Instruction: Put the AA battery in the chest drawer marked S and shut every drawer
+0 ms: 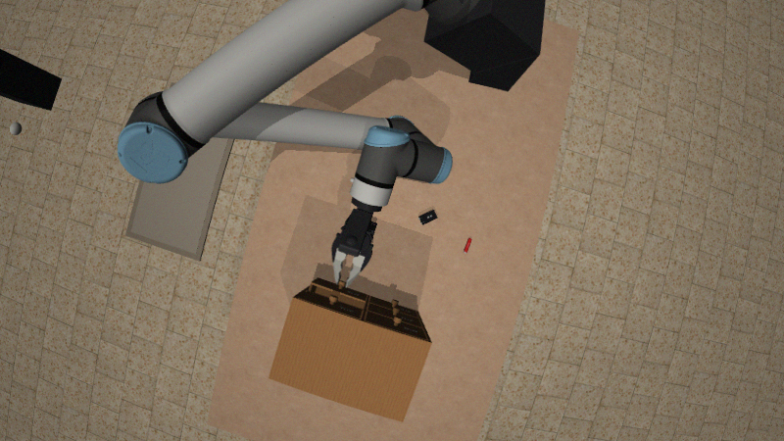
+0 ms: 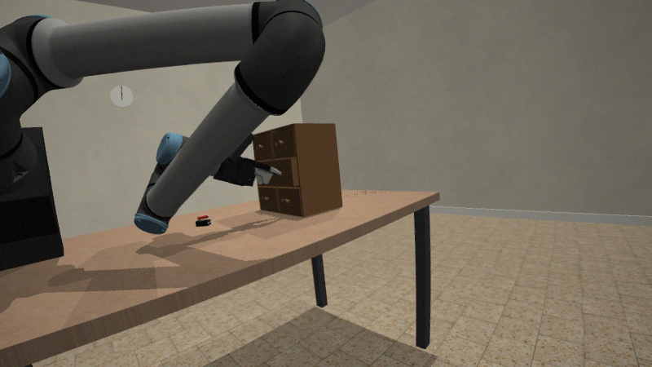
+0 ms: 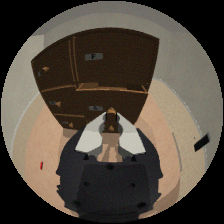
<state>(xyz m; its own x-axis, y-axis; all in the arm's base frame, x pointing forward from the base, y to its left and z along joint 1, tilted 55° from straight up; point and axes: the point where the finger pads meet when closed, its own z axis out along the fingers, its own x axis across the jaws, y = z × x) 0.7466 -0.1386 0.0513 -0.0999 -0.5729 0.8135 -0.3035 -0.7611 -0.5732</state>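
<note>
The wooden chest stands upright. Its middle-row drawer, below the drawer marked F in the wrist view, stands slightly out. The label on the slightly open drawer is too blurred to read. My gripper is at its front, shut on the drawer's knob. Only a narrow strip of the drawer's inside shows, with no battery visible in it. The other drawers look shut. I cannot make out the AA battery for certain in any view now.
A small red object and a small black block lie on the table in front of the chest. Knobs of the neighbouring drawers stick out beside my gripper.
</note>
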